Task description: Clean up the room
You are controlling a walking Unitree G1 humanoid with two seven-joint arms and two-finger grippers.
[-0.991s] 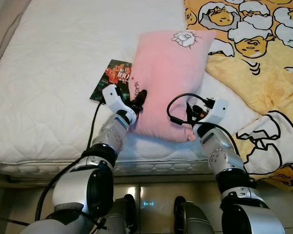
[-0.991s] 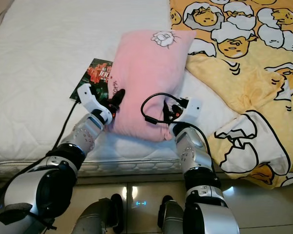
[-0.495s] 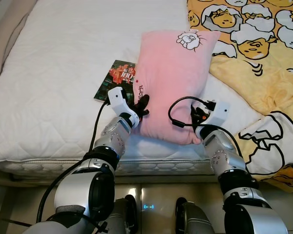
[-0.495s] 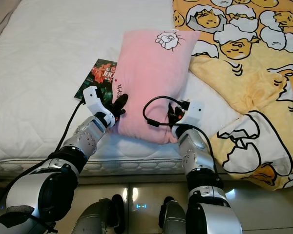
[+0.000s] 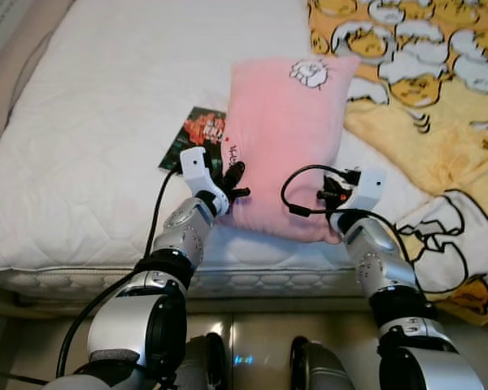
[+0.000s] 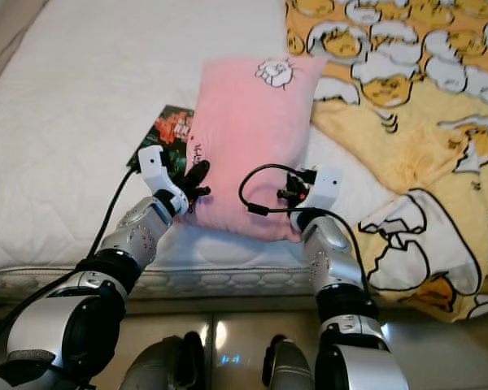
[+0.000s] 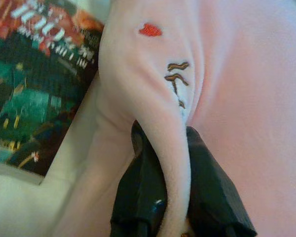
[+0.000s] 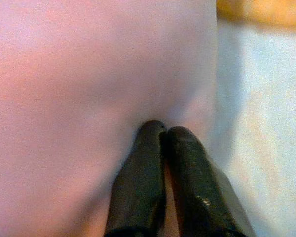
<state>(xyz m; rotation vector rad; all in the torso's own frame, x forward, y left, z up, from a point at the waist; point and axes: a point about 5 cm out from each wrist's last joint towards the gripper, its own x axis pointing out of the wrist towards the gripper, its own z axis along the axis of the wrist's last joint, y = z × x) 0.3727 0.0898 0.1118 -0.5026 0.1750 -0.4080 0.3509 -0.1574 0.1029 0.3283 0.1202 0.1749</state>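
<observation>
Two claws on pink pillow (image 5: 281,142)

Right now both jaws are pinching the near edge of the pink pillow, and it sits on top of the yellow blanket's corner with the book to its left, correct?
Not quite. Only the left gripper pinches the pink pillow, and the left eye view shows it lying on the white mattress, overlapping the book, beside the yellow blanket.

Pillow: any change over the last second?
Little. The left pincer stays clamped on the pillow's near edge, pinching a fold, right pincer shut on nothing. The picture has shifted a bit, so the camera moved. The pillow may have slid slightly up the bed. It still overlaps the book, beside the blanket.
</observation>
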